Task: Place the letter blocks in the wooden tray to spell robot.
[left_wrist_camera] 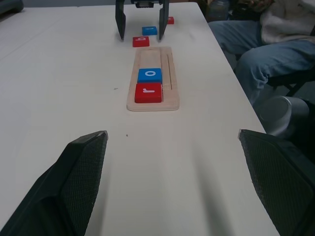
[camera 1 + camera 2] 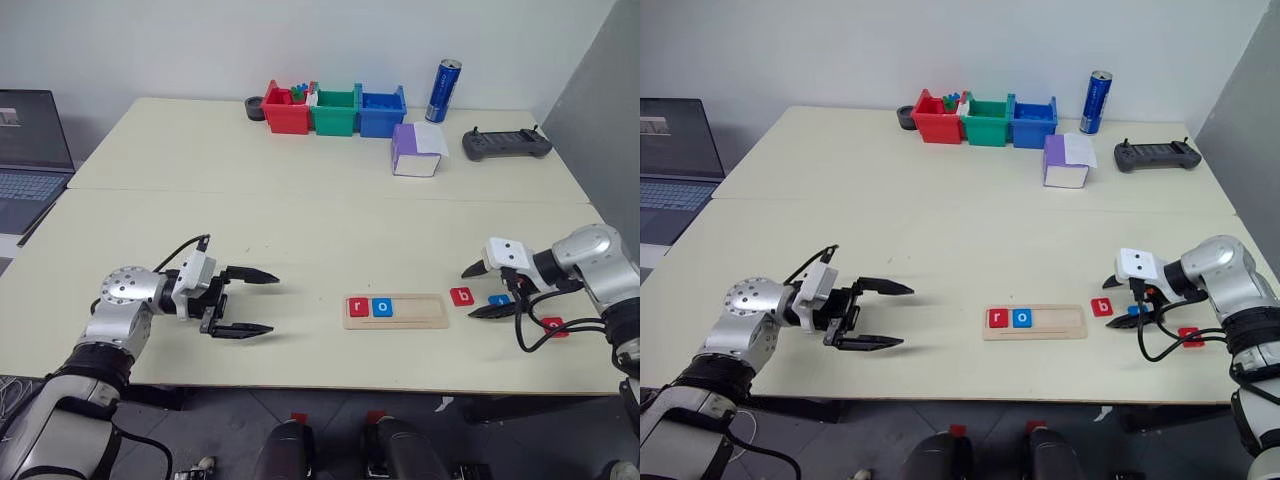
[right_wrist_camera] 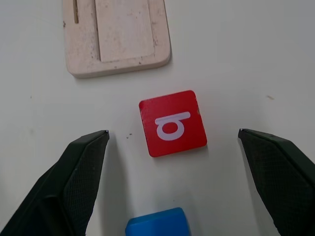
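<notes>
Your wooden tray (image 2: 396,311) lies on the table (image 2: 300,220) with its long axis running left to right in front of you. It already holds the red r block (image 2: 358,307) and the blue o block (image 2: 382,307) at its left end, and the three places to the right are free.

The red b block (image 3: 172,123) is the next letter, I think. It lies flat on the table just beside the right end of the tray, not touching it. Your right gripper (image 2: 489,290) hangs just above and beside it with its two fingers wide apart and nothing between them; in the right wrist view the b sits in the middle of the gap. A blue block (image 3: 158,222) lies near it, closer to the wrist, and another red block (image 2: 553,326) further right.

Your left gripper (image 2: 250,302) is also spread wide and empty, well apart from the tray on its left side. So the right arm is clearly the nearer one: lower it on the b, then carry it a short way left to the third place
</notes>
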Controlling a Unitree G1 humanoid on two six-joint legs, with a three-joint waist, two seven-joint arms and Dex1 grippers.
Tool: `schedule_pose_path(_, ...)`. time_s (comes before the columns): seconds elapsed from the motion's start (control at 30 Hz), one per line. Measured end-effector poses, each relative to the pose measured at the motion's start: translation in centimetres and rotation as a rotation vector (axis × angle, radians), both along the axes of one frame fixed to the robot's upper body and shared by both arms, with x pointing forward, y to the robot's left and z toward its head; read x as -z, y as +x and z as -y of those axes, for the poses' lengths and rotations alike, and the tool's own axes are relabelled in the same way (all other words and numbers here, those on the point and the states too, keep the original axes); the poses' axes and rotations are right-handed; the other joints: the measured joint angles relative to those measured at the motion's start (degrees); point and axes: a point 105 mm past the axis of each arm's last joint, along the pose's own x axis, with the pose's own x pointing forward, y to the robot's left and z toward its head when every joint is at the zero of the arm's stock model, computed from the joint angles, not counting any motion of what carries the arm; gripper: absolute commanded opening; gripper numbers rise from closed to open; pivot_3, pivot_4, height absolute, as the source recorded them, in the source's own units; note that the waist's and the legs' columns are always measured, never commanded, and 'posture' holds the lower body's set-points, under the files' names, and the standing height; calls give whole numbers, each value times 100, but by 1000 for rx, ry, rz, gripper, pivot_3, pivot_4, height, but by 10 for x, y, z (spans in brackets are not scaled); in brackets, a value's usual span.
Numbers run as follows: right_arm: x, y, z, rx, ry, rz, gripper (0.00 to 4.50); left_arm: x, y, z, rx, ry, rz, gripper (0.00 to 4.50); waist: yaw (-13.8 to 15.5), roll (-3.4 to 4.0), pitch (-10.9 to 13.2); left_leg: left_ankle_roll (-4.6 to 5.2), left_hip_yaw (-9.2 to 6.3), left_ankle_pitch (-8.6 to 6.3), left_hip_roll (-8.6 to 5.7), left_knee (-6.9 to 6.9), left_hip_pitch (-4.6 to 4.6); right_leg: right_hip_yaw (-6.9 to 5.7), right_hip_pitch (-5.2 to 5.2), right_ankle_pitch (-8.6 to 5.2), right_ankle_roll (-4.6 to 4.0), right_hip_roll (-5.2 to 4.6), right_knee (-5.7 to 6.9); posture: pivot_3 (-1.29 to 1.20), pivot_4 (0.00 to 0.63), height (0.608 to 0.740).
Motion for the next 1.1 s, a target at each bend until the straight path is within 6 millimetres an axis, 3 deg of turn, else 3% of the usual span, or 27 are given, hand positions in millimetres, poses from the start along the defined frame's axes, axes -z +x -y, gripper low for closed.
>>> schedule_pose_path(0.1,0,3,-1,1,7,2,3598,-1,-1,-2,-11,-9,4,4500,-9,0,0,0,1,0,1,3,1,-1,0,0,0,0,2,0,150,740)
schedule_pose_path(0.3,1,6,-5,-7,21,-1,1479,-5,-1,-2,-9,-18,23,4500,-5,1,-1,-1,0,1,1,5,2,-2,2,1,-2,0,4,0,150,740)
schedule_pose_path(0.43,0,6,-5,-14,10,-1,1462,-8,0,-3,-19,-26,27,4500,-6,1,-1,-1,0,1,1,5,2,-2,2,2,-3,0,4,0,150,740)
schedule_pose_path(0.57,-14,4,-13,-77,-38,38,1462,-9,0,1,-12,-43,28,4500,-6,8,3,-1,0,1,1,6,1,-1,-1,1,-3,-2,7,0,150,740)
schedule_pose_path(0.73,-47,-4,-59,-178,8,90,1462,-9,1,4,-5,-44,22,4500,-13,12,3,-2,-5,1,5,7,2,-10,-1,2,-3,-2,17,0,150,740)
schedule_pose_path(0.93,-34,-24,-91,-206,35,-25,1462,-9,0,8,5,-49,27,4500,3,12,3,-1,-7,1,1,19,-4,-14,0,2,-5,-9,18,0,150,740)
schedule_pose_path(1.1,-26,-32,-98,-178,12,-86,1462,-6,-1,8,4,-47,16,4500,2,12,3,0,-10,0,2,31,-9,-19,-1,1,-4,-11,21,0,150,740)
